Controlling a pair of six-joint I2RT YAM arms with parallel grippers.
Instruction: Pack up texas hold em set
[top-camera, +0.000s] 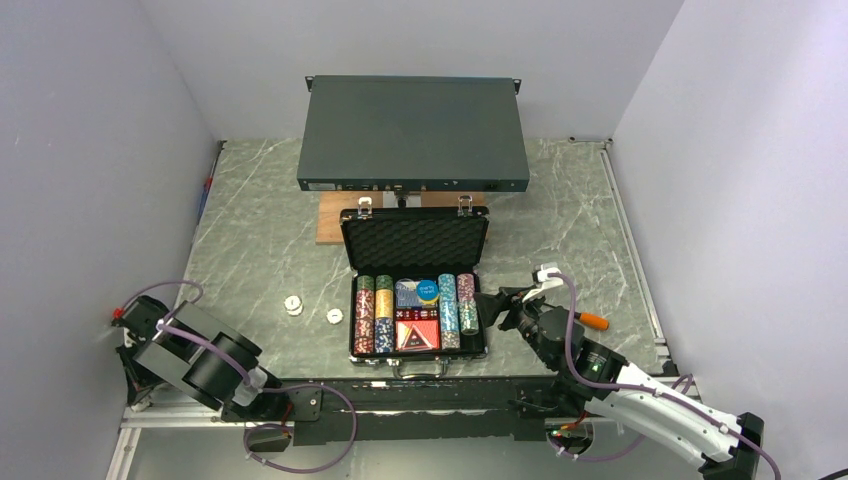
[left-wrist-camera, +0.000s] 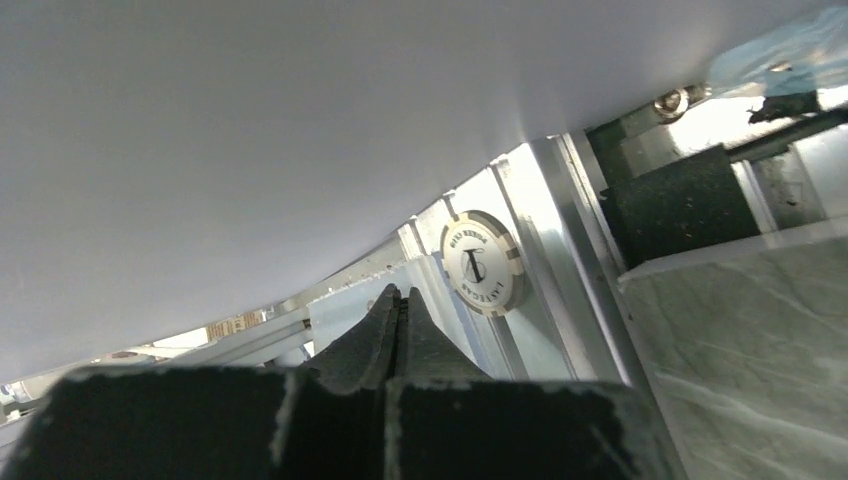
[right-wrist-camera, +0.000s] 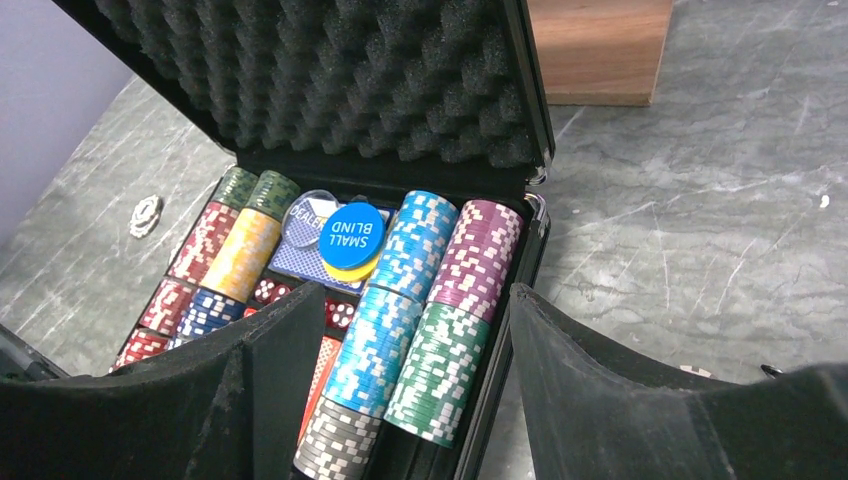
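Black briefcase (top-camera: 415, 300) open mid-table near front edge, lid upright. Chip rows (right-wrist-camera: 420, 300), red dice, blue SMALL BLIND disc (right-wrist-camera: 352, 235) inside. Right gripper (top-camera: 497, 305) just beside case's right wall, jaws wide apart, nothing between them. Loose white discs (top-camera: 293, 303) on table left of case. Left gripper (left-wrist-camera: 400, 298) well apart at far left, fingers pressed together, empty; white chip (left-wrist-camera: 483, 262) just beyond its tips on metal rail.

Top camera looks down on the whole table (top-camera: 260, 230) from behind; right wrist camera sits close over the open case (right-wrist-camera: 350, 80) — shared with the top view — left wrist camera faces the wall (left-wrist-camera: 300, 120).
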